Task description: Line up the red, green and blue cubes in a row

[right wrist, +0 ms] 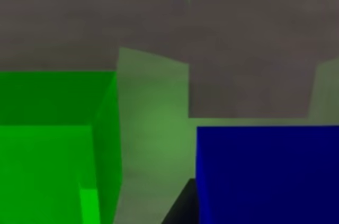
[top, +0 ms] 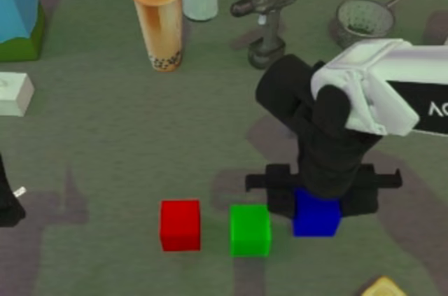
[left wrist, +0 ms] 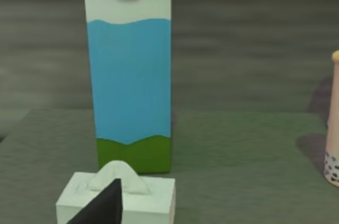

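Right hand (top: 316, 201) is sitting low over the blue cube (top: 316, 217) near the counter's (top: 126, 149) front edge, right of centre — its dark body is covering the cube's far part, so I cannot tell whether the fingers are gripping or clear of it. Red cube (top: 180, 224), green cube (top: 250, 229) and blue are lying in a rough left-to-right row along the front edge, apart from each other, blue sitting slightly farther back than green. Right wrist view is showing green (right wrist: 53, 150) and blue (right wrist: 267, 173) side by side with bare counter between. Left hand (top: 8, 201) is resting at the left edge — cannot tell its fingers either. Drill (top: 266, 19) and bubble tea cup (top: 157, 19) are standing along the back edge.
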`<state>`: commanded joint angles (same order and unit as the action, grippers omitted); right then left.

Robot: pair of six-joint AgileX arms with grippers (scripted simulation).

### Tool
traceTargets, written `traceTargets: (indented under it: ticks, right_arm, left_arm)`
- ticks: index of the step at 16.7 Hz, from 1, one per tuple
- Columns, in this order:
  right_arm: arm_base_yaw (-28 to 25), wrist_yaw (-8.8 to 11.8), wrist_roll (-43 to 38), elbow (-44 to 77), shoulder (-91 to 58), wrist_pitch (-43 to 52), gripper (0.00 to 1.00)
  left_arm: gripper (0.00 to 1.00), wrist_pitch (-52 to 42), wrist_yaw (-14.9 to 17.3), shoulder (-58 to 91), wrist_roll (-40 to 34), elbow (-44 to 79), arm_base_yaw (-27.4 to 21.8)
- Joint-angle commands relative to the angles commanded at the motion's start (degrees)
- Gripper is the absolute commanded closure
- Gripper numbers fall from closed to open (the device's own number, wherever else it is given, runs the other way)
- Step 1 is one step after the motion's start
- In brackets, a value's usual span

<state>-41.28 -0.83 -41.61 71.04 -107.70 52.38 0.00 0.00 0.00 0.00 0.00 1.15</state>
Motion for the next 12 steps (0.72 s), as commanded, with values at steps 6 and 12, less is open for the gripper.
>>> traceTargets:
  ticks: [6,12]
  right_arm:
    - [-0.12,-0.1,-0.29,-4.17,-2.58,-6.81,1.0]
    - [-0.12,-0.1,-0.29,-4.17,-2.58,-6.81,0.7]
  left_arm:
    - [0.0,0.0,0.0,0.0,0.0,0.0,0.0]
    - [0.0,0.0,0.0,0.0,0.0,0.0,0.0]
